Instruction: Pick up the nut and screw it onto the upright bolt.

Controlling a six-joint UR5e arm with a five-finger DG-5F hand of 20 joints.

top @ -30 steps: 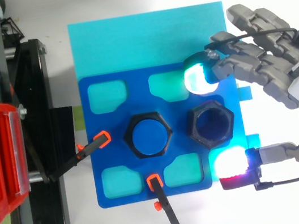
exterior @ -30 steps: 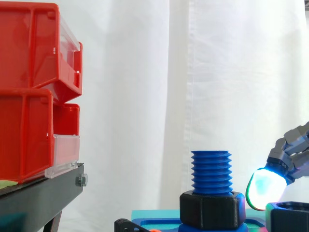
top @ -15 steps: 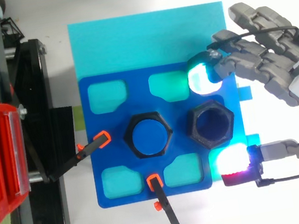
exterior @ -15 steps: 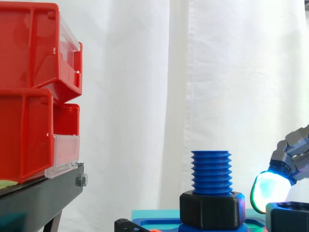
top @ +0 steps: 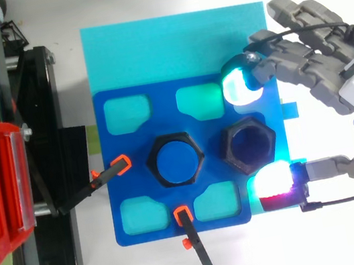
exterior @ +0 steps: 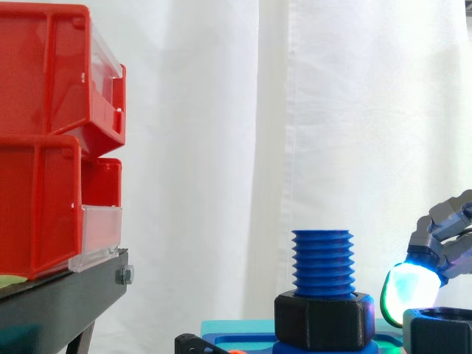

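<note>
Side view: blue threaded bolt [exterior: 322, 262] upright, ringed at the base by a black hex collar [exterior: 324, 321]. Right of it, at the bottom edge, the loose black nut [exterior: 440, 332], lying low and apart from the bolt. Just above and behind the nut, the hand [exterior: 446, 228], reaching in from the right with a cyan-green pad [exterior: 407, 293] pointing down. On the left, red bins [exterior: 51, 140] on a black stand [exterior: 63, 302], backed by a white curtain [exterior: 221, 147].

Top view: nut [top: 250, 148] flat on the blue plate [top: 138, 207], just beside the collared bolt [top: 177, 159]. Hand [top: 331, 76] released, fingers spread to straddle the nut without clamping it. Cyan pad [top: 240, 86] clear of one side, magenta pad [top: 273, 181] just beside the other; contact there impossible to tell. Two orange-tipped clamps [top: 112, 174] at the plate's edges.
</note>
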